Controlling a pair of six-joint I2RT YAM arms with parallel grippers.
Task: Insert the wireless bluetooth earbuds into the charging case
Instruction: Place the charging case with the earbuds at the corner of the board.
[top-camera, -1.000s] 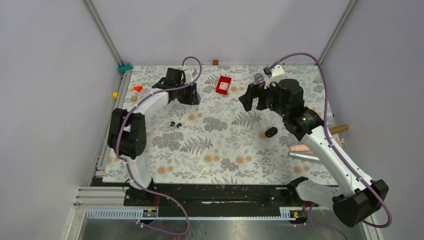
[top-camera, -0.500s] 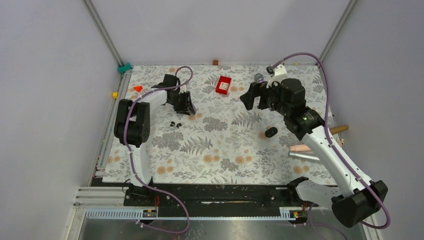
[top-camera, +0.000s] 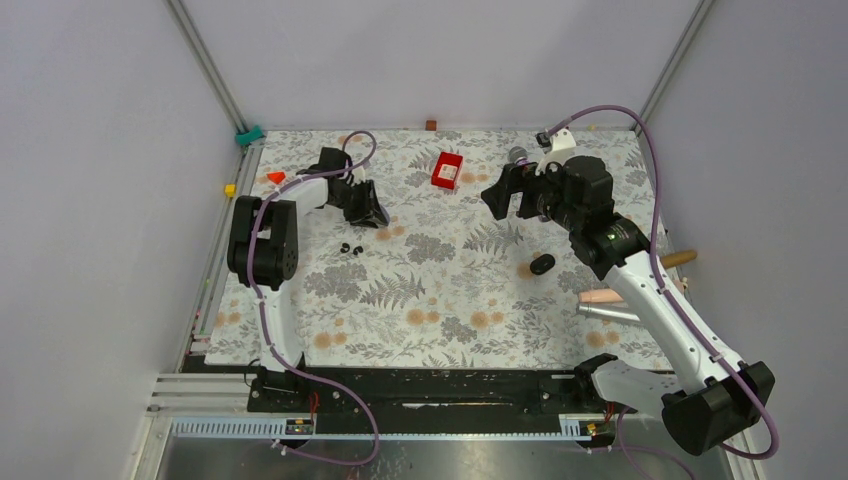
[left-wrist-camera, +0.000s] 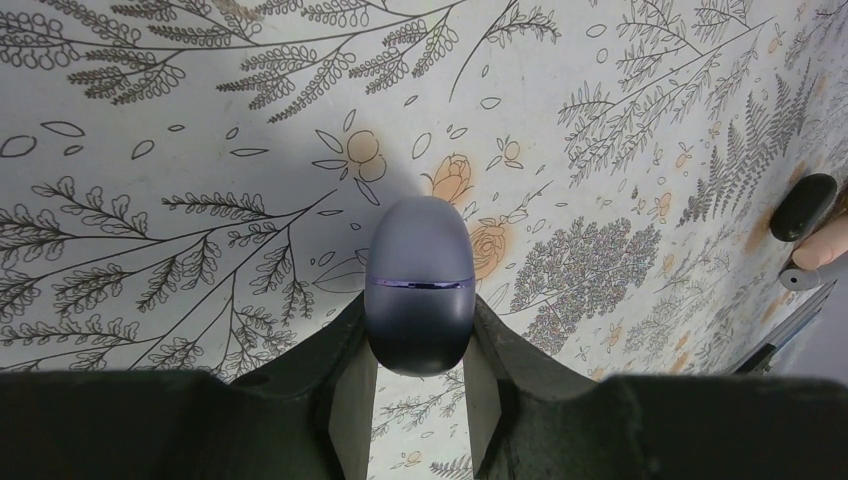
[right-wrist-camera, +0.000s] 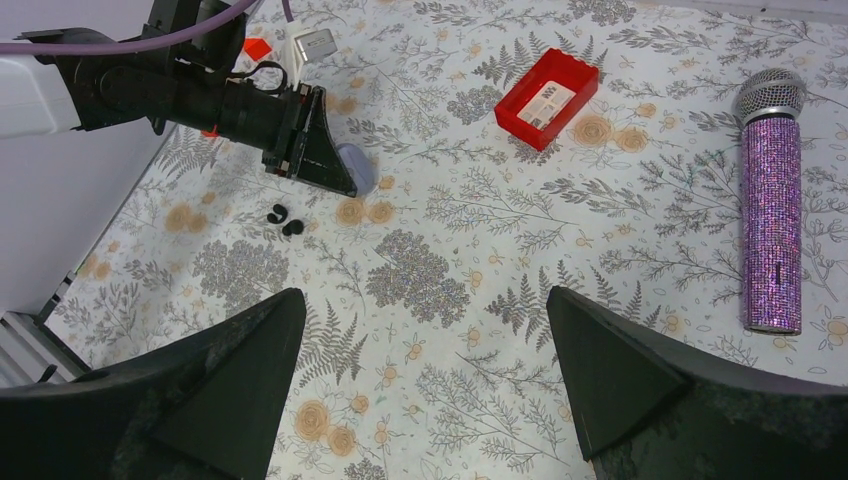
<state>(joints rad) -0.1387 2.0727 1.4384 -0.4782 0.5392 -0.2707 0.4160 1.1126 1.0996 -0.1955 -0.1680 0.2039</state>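
No words, numbers or brand names can be read in any of the views. The one thing that looks printed is a white sticker on the top of a small red box lying near the far edge of the worktop. Dark marks show on that sticker, but they are too small and blurred to make out.

Floral mat under everything. Red box with white label, flat near back centre. Purple glitter microphone with grey mesh head, lying at right-back. Black oval object right of centre, well apart from both. Pink cylinder and silver tube just beside each other at right edge, wooden stick near them. Orange wedge, yellow cube, teal clip at left-back.
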